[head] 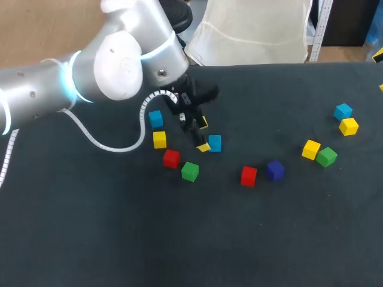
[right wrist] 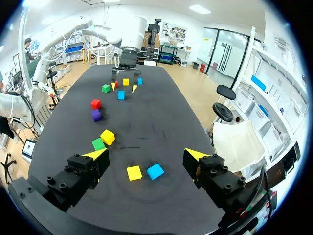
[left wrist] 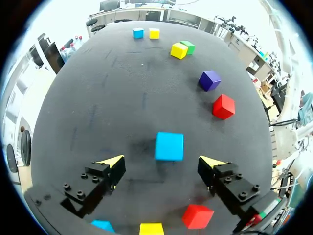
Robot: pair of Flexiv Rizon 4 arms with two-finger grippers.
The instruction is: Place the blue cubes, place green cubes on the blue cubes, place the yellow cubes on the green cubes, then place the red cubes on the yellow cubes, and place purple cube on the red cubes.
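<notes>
While the left fingers (left wrist: pixel 110 165) gape, a blue cube (left wrist: pixel 169 146) lies seemingly just ahead.

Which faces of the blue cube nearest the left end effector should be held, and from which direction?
Hold the blue cube by its two opposite side faces, coming down from above. It lies flat and alone, its sides nearly square to the open left end effector, whose fingers spread wider than it.

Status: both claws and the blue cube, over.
Left claw open, blue cube just ahead of its tips, untouched. Right claw open, empty. Nothing blocking, nothing stacked.
</notes>
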